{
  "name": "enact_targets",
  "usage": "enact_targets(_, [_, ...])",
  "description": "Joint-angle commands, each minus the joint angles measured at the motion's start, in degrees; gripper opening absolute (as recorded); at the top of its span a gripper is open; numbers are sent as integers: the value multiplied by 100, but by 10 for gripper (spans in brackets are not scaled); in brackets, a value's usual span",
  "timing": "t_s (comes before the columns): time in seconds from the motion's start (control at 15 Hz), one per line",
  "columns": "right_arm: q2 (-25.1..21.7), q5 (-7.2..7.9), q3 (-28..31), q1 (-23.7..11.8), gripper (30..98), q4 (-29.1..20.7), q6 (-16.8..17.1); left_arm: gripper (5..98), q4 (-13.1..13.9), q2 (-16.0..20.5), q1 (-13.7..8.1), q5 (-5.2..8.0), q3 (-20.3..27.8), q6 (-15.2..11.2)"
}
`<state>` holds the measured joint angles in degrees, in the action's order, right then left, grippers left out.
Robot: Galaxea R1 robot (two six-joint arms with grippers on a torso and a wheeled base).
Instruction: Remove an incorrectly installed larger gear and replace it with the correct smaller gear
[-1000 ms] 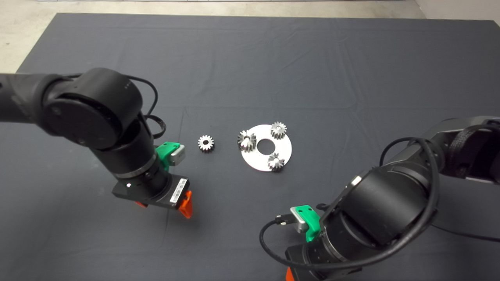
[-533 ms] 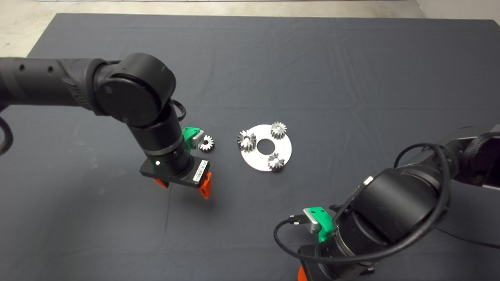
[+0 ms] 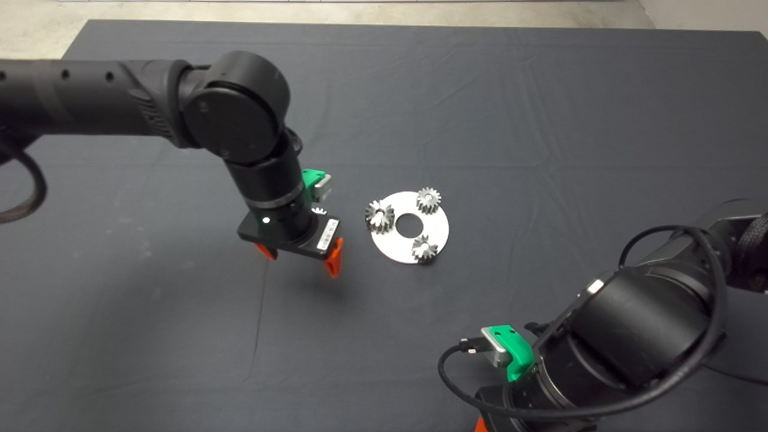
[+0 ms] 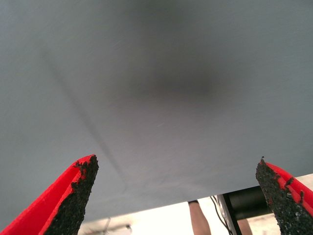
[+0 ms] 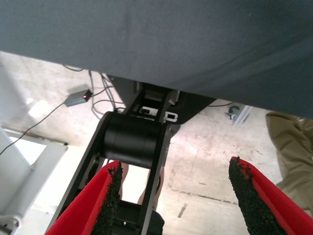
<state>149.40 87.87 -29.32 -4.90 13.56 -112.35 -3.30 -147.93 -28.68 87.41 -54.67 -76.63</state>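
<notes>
A round steel plate [image 3: 432,243] is shown on the dark surface [image 3: 480,108] with three gears seated on it. The larger gear [image 3: 379,215], with deep star-like teeth, is seated at the plate's edge nearest the left arm; two fine-toothed gears [image 3: 428,200] are seated at the other positions. The spare smaller gear [image 3: 318,210] lies on the mat beside the plate and is almost wholly hidden behind the left wrist. The left tool [image 3: 298,257] is held over the mat just beside the plate, its fingers [image 4: 73,196] spread wide and nothing held. The approach to the larger gear is judged to be in hand; next, the tool must be centred over that gear and lowered. The right tool [image 5: 173,200], also spread wide and empty, is drifting rightward along the near edge, largely cut off in the head view.
</notes>
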Motion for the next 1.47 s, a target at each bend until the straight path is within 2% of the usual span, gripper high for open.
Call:
enact_targets(0.0, [-329, 713, 263, -55, 584, 165, 2, 830, -171, -437, -352, -83, -372, 61])
enact_targets(0.2, [-424, 713, 332, -55, 584, 165, 2, 830, -171, -937, -437, -102, -703, 69])
enact_targets(0.4, [-628, 713, 456, -55, 584, 165, 2, 830, -188, -1202, -437, -320, -971, 90])
enact_targets(0.53, [-765, 713, 537, -85, 584, 160, 11, 830, -197, -1379, -437, -330, -1174, 184])
enact_targets(0.73, [-1050, 713, 569, -99, 584, 156, 25, 830, -384, -1489, -437, -347, -1219, 169])
enact_targets(0.93, [-1092, 713, 587, -108, 584, 147, 169, 830, -509, -1489, -437, -356, -1237, 144])
enact_targets(1.27, [-1091, 713, 596, -108, 584, 139, 354, 830, -1100, -1506, -393, -373, -1272, -62])
enact_targets(1.4, [-1084, 713, 630, -108, 584, 139, 363, 830, -1175, -1533, -375, -367, -1263, -80])
